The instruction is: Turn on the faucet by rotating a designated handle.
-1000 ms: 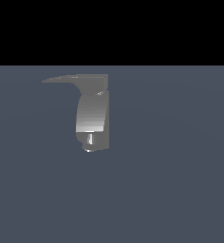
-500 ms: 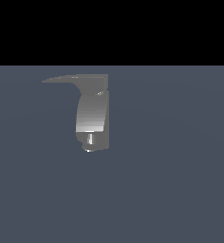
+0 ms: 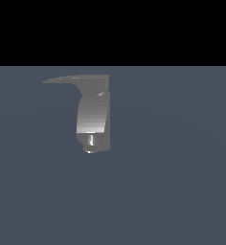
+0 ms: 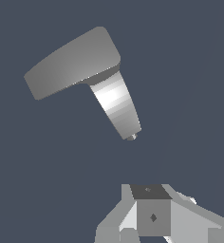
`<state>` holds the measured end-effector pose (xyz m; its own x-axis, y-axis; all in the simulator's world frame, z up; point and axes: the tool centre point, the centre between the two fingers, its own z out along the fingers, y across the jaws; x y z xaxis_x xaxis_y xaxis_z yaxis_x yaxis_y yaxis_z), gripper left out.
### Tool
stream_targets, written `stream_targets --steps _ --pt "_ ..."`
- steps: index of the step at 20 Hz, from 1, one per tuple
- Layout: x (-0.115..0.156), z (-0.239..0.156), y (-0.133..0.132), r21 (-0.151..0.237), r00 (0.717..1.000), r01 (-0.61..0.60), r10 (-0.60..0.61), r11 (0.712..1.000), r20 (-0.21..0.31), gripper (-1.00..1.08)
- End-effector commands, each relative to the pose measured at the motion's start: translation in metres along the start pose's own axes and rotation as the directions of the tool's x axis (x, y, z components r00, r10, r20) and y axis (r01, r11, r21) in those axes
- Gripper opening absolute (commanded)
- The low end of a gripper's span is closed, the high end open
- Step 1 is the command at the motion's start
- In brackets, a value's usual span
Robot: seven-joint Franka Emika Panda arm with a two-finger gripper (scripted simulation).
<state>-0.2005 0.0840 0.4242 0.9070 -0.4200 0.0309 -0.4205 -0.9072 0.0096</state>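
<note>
One faucet is standing alone on the flat gray floor, toward the exterior view's left, and its handle is pointing further to that side from the top. In the wrist view the gripper is hovering well apart from the faucet, touching nothing; I cannot tell if its fingers are spread or pressed together. I am judging this as the approach step. Next, the arm is needing to reach the handle's thin end and push it around.
</note>
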Motion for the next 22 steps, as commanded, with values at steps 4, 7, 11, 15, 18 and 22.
stream_targets --steps 4,7,11,15,18,22 --pt "0.005 0.017 -0.027 0.0 0.994 -0.112 0.112 0.994 0.004 -1.0" --pt "0.009 0.026 -0.041 0.0 0.985 -0.171 0.171 0.985 0.007 -1.0" --pt "0.016 0.038 -0.059 0.0 0.968 -0.249 0.249 0.968 0.01 -1.0" --pt "0.024 0.049 -0.077 0.0 0.946 -0.325 0.325 0.946 0.013 -1.0" --pt "0.031 0.058 -0.089 -0.001 0.925 -0.38 0.38 0.925 0.015 -1.0" --pt "0.041 0.07 -0.105 -0.001 0.893 -0.45 0.45 0.893 0.018 -1.0"
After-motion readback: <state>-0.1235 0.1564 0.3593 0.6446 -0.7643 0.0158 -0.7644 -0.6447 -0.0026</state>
